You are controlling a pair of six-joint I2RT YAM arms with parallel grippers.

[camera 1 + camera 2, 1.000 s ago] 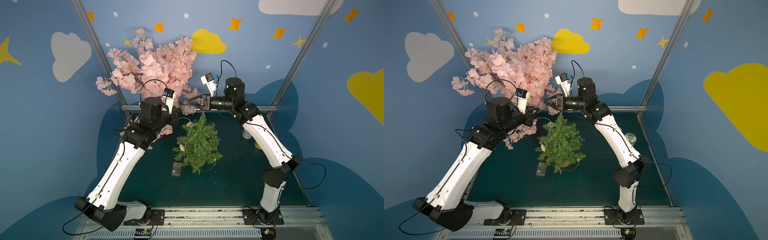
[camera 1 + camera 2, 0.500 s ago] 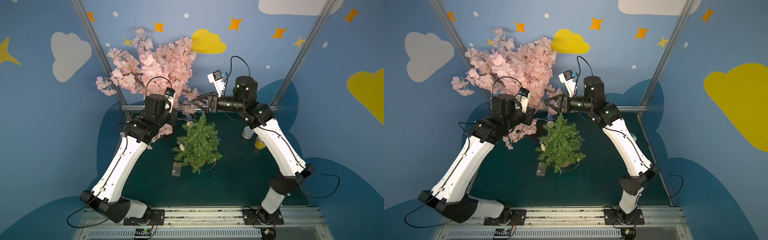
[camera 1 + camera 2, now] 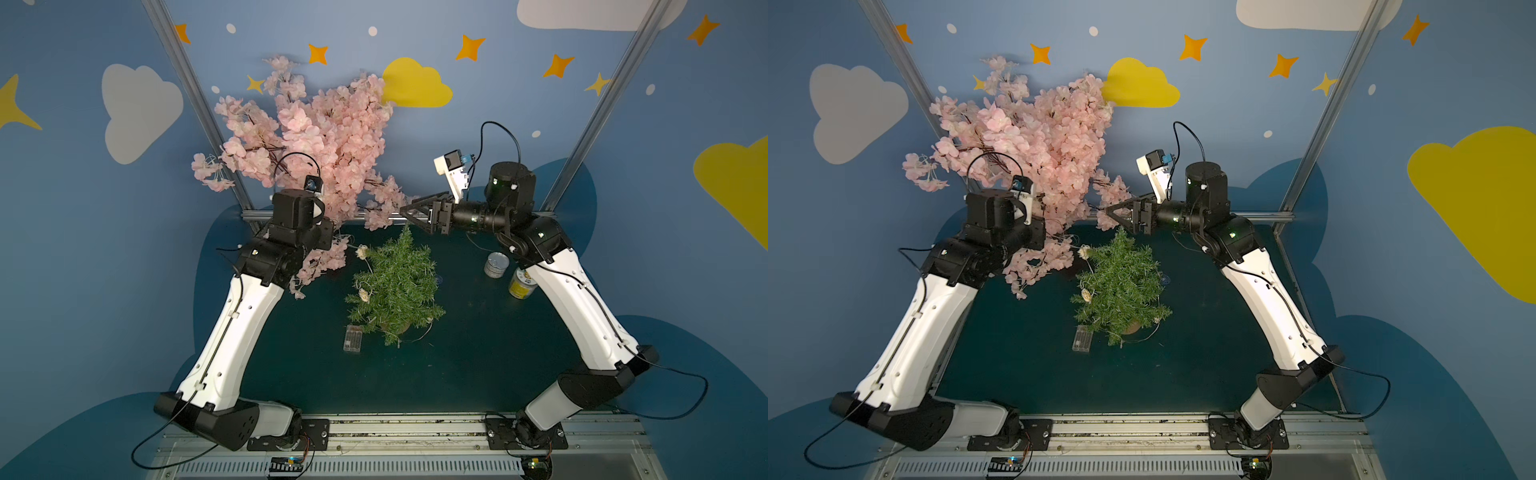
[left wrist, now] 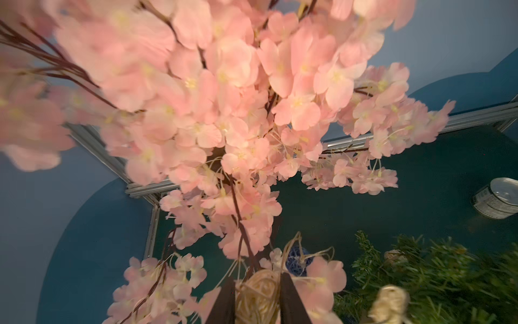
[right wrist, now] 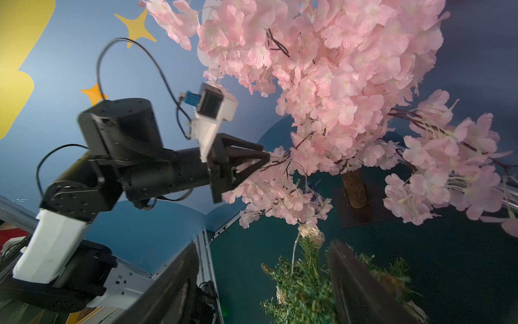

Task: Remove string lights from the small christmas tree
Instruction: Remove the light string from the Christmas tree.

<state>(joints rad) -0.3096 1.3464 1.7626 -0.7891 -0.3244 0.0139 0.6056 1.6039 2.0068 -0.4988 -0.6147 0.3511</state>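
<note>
The small christmas tree (image 3: 397, 282) (image 3: 1121, 291) stands in its pot at mid-mat. The string lights hang on it as cream balls (image 3: 364, 295) and thin wire, and their clear battery box (image 3: 352, 338) (image 3: 1081, 339) lies on the mat by the pot. My left gripper (image 4: 256, 283) (image 5: 266, 158) is buried in pink blossoms and shut on a cream woven ball (image 4: 258, 297). A blue woven ornament (image 4: 297, 259) hangs just beyond it. My right gripper (image 5: 263, 244) (image 3: 405, 215) is open just above the treetop, where another cream ball (image 5: 309, 231) sits. Nothing is between its fingers.
The big pink blossom tree (image 3: 324, 137) fills the back left, and its branches droop over my left wrist and toward the small tree. Its trunk (image 5: 354, 185) stands on a dark base. A tin can (image 3: 496, 266) and a yellow jar (image 3: 521, 283) stand at the right, beside my right arm.
My right gripper's jaws have spread wide, and that arm's elbow has swung out to the right. The left gripper stays among the blossoms, still shut on the ball.
</note>
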